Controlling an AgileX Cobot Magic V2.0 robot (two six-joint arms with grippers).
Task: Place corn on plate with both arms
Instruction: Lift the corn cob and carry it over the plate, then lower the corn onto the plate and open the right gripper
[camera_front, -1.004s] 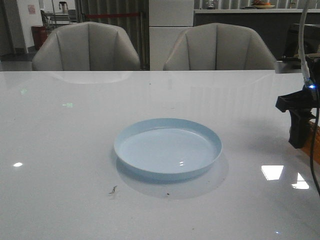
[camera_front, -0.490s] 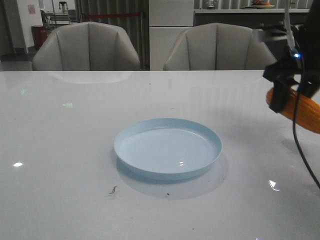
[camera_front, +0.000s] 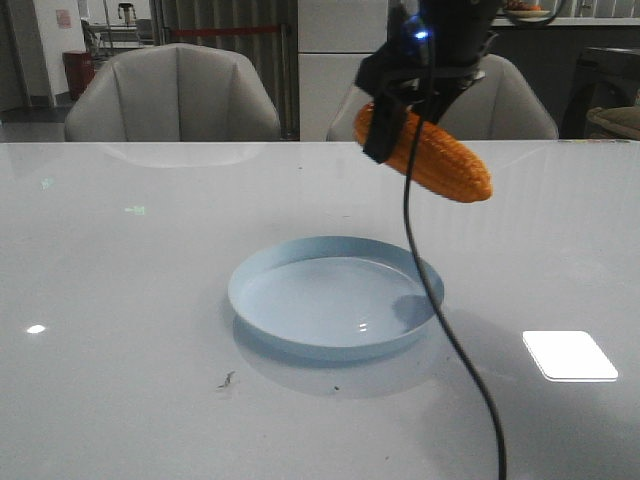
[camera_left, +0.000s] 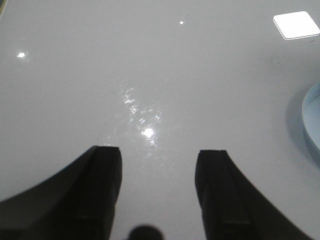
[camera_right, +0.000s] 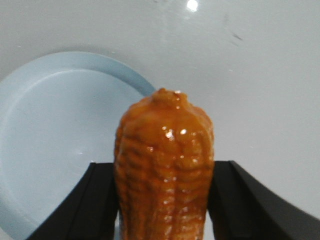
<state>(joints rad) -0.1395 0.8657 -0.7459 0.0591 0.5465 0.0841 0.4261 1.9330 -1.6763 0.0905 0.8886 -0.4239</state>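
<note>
Orange-yellow corn is clamped between the black jaws of the right gripper, one finger pressed against each side of the cob. In the right wrist view the cob runs straight out from between the fingers, its tapered tip pointing away from the wrist. From the front, the corn hangs in the air, its long axis sloping down toward the robot's right, with the gripper holding the higher end.

Directly below and slightly toward the robot's left sits the pale-blue plate, empty, on a glossy white table. The corn is above the plate's far right rim rather than its centre, well clear of it, so by my judgement lowering it calls for a small shift toward the middle.

The left gripper hovers over bare table with its jaws apart and nothing between them; the plate's edge shows just at the side of its view. The right arm is clearly nearer the corn.

No brands, labels or readable writing appear anywhere.
</note>
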